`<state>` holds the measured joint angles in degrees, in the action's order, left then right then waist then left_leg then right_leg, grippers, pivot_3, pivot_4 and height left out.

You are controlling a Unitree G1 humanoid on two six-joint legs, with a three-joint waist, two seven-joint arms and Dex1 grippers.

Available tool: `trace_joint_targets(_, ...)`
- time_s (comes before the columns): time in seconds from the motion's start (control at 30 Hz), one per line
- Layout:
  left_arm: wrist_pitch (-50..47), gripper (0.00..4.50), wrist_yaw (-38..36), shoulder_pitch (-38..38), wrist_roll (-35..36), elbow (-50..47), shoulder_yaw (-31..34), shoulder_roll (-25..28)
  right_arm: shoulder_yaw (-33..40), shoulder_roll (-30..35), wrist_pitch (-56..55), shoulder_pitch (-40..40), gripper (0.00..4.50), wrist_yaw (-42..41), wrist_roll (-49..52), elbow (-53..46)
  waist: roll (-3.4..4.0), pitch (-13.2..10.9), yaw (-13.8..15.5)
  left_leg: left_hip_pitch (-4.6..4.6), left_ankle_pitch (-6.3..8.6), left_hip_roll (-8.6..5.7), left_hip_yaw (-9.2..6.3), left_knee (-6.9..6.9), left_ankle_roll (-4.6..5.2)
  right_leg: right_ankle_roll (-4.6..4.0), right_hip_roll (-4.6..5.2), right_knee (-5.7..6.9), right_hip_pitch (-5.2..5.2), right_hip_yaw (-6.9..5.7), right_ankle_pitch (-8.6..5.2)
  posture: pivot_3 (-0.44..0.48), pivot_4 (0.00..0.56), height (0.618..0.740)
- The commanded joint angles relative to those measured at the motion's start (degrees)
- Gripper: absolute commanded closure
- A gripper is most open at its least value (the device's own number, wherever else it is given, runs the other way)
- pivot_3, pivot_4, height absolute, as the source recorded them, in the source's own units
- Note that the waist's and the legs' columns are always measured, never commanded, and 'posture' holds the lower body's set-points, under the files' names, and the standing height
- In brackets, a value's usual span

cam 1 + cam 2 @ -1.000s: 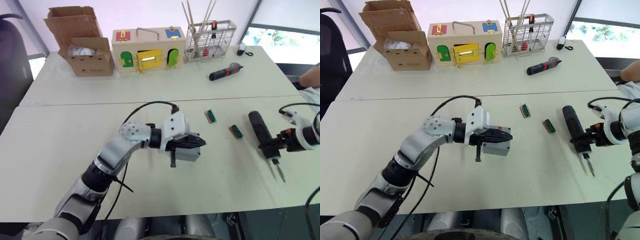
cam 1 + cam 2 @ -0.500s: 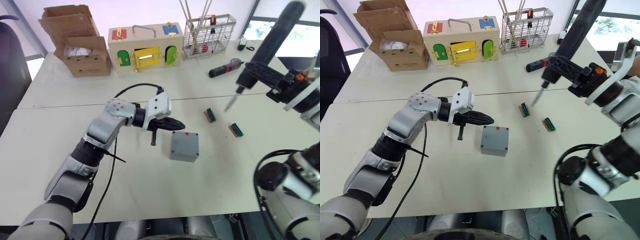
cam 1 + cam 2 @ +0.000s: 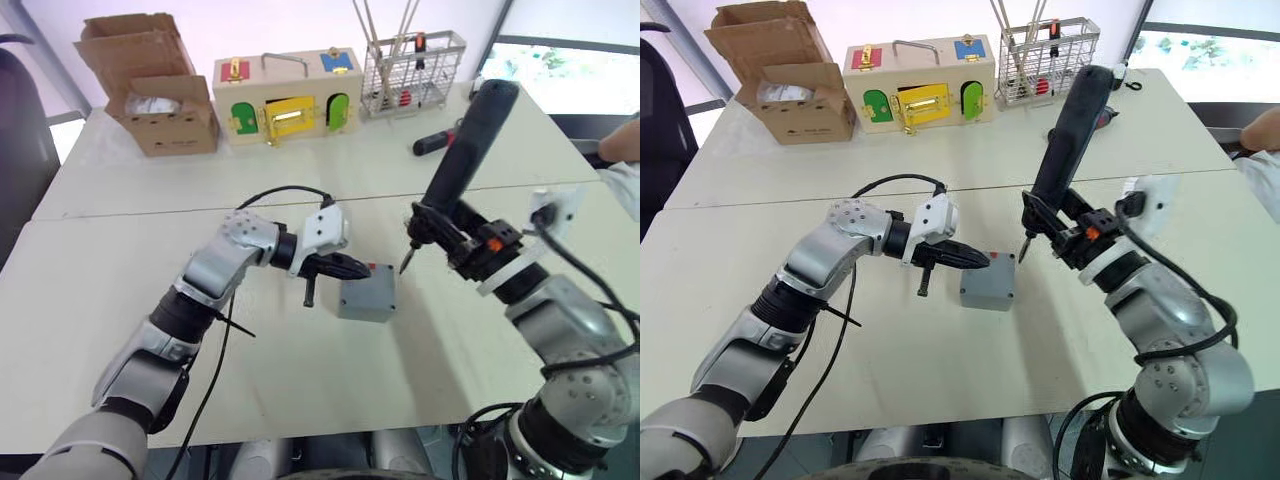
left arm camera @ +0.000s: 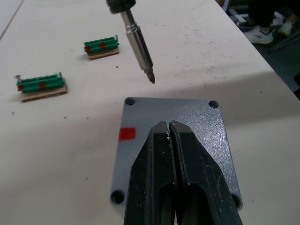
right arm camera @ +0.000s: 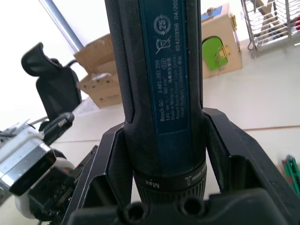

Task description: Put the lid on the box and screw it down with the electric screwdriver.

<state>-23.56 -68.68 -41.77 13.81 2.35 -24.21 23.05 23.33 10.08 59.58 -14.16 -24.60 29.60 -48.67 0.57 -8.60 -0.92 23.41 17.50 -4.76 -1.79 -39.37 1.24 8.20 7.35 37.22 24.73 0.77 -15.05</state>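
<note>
The grey lid [image 4: 187, 126], with a red mark and corner screw holes, lies on the small grey box [image 3: 366, 306] near the table's middle. My left gripper [image 4: 168, 124] is shut with nothing in it, its tips over the lid's far-left part; I cannot tell whether they touch it. My right gripper [image 5: 164, 140] is shut on the dark blue electric screwdriver [image 3: 462, 150], held tilted with its top away from me. The metal bit [image 4: 139, 49] hangs just off the lid's right edge, near the far corner.
A cardboard box [image 3: 150, 85], a wooden box with coloured doors [image 3: 285, 95] and a wire rack [image 3: 405, 60] line the far edge. A red-and-black screwdriver [image 3: 432, 144] lies behind. Two green terminal blocks [image 4: 101, 47] sit beyond the box. A person's arm [image 3: 622, 148] shows far right.
My right arm has swung the screwdriver up and left, bringing its bit to the box's far corner. My left gripper has moved slightly left, still over the lid.
</note>
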Motion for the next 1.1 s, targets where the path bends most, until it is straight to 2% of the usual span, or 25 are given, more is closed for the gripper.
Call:
trace_joint_targets(0.03,0.9,4.5,-0.3,1.2,-1.8,-0.5,-1.4,0.4,-5.3,1.0,-9.5,1.8,2.68,0.3,-2.3,-0.9,0.0,0.0,-0.2,-0.05,0.0,0.04,0.01,0.01,0.0,0.0,-0.03,-0.01,-0.02,0.0,0.0,0.0,0.15,0.737)
trace_joint_targets(0.2,0.1,4.5,0.1,1.5,-2.2,-1.1,-1.5,0.3,-9.4,1.0,-14.3,4.1,2.68,2.2,-2.6,0.3,-0.02,0.0,0.1,-0.06,-0.01,0.16,-0.01,0.05,-0.02,0.0,-0.14,-0.03,-0.05,0.0,0.0,0.0,0.15,0.737)
trace_joint_targets(0.5,0.9,4.5,-0.3,2.8,-2.6,-1.8,-1.5,1.2,-12.0,3.3,-18.0,4.0,2.68,4.2,-2.2,2.2,-0.02,0.0,0.2,-0.07,-0.01,0.16,-0.03,0.04,-0.02,0.0,-0.15,-0.1,-0.09,0.0,0.0,0.0,0.15,0.737)
trace_joint_targets(0.9,1.3,4.5,-0.4,2.7,-3.0,-1.7,-1.8,1.3,-13.1,6.0,-19.4,6.5,2.68,3.9,-1.0,4.0,-0.03,0.0,0.2,-0.08,0.0,0.16,-0.03,0.04,-0.01,0.0,-0.15,-0.11,-0.12,0.0,0.0,0.0,0.15,0.737)
trace_joint_targets(1.1,1.5,4.5,-0.4,2.6,-3.2,-1.5,-2.0,1.1,-17.7,8.3,-23.5,9.4,2.68,3.0,-4.3,6.2,-0.14,0.1,0.2,-0.17,0.0,0.18,-0.05,0.04,-0.01,0.0,-0.17,-0.12,-0.22,-0.01,0.0,0.0,0.15,0.737)
